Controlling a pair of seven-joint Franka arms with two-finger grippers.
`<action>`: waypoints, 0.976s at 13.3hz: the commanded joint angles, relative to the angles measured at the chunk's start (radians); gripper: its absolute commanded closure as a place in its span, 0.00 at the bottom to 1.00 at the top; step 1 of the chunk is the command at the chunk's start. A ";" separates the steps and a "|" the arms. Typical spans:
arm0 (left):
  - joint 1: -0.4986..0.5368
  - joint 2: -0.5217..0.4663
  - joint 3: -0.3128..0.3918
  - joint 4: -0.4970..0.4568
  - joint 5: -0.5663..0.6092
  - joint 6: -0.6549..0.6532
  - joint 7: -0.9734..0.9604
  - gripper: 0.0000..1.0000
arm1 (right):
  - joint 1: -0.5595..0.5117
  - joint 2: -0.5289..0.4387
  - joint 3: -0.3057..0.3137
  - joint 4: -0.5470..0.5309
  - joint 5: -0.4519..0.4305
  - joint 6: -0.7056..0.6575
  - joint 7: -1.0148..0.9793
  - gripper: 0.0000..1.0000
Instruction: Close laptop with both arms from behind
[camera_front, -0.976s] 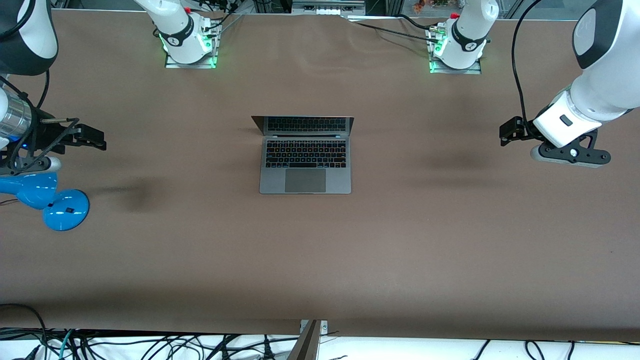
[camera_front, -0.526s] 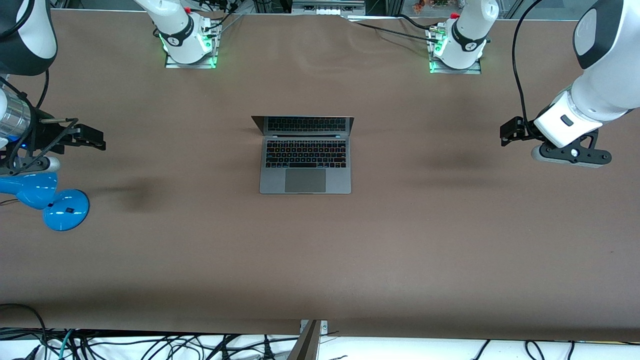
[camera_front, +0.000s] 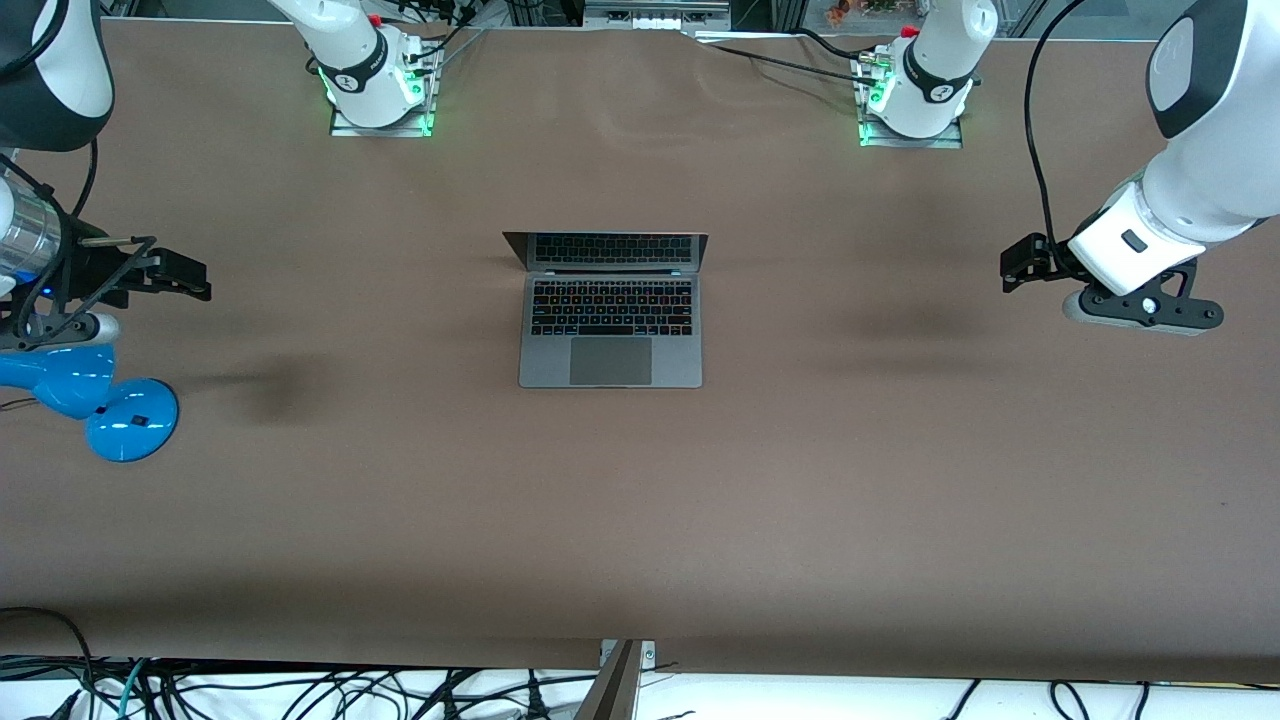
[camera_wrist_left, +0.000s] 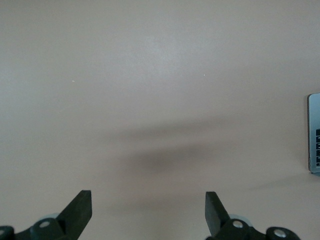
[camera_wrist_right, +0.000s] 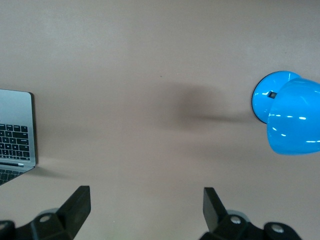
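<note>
The space-grey laptop (camera_front: 610, 325) lies open in the middle of the brown table, its lid (camera_front: 606, 250) standing on the side toward the robot bases. Its edge shows in the left wrist view (camera_wrist_left: 314, 132) and its corner in the right wrist view (camera_wrist_right: 15, 132). My left gripper (camera_front: 1015, 268) hangs open and empty over bare table at the left arm's end; its fingers (camera_wrist_left: 80, 210) stand wide apart. My right gripper (camera_front: 180, 275) hangs open and empty over bare table at the right arm's end, its fingers (camera_wrist_right: 77, 205) wide apart. Both are far from the laptop.
A blue lamp-like object (camera_front: 95, 395) sits at the right arm's end of the table, nearer the front camera than my right gripper; it shows in the right wrist view (camera_wrist_right: 290, 112). The arm bases (camera_front: 375, 85) (camera_front: 915, 95) stand along the table edge. Cables hang below the near edge.
</note>
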 joint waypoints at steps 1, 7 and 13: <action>0.009 -0.013 -0.005 -0.007 -0.012 -0.003 0.010 0.05 | -0.002 0.004 0.002 0.017 -0.008 -0.009 0.002 0.00; 0.009 0.001 -0.008 -0.008 -0.013 -0.003 0.008 0.65 | 0.004 0.040 0.007 0.017 -0.001 -0.014 -0.001 0.00; 0.009 0.001 -0.007 -0.010 -0.035 -0.031 -0.002 0.00 | 0.004 0.054 0.007 0.017 0.078 -0.014 -0.003 0.00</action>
